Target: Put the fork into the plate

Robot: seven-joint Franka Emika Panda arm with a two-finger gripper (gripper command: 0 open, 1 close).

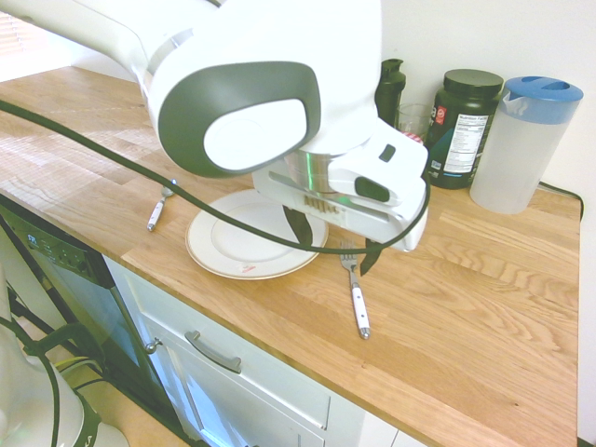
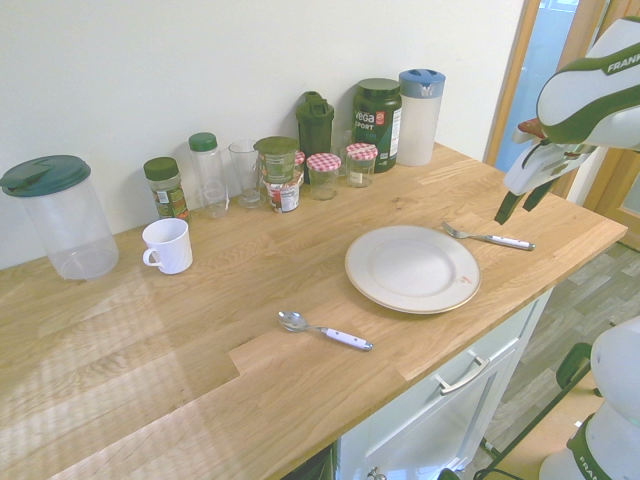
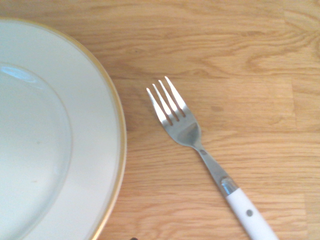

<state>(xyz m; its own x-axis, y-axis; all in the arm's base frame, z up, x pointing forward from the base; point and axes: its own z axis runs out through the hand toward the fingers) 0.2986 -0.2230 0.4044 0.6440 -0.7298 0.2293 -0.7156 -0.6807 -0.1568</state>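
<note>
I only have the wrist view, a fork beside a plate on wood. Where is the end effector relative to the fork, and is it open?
Observer: The end effector hangs above the fork, not touching it, fingers apart and empty.
Operator: Is any other cutlery around?
Observer: Yes, a white-handled spoon lies on the counter on the plate's other side from the fork.
Operator: Anything on the plate I can't see?
Observer: No food or cutlery; only a small red mark on its rim, at the counter's front edge.
Operator: What stands behind it?
Observer: Jars, bottles and a blue-lidded pitcher along the wall, well clear of the fork.
</note>
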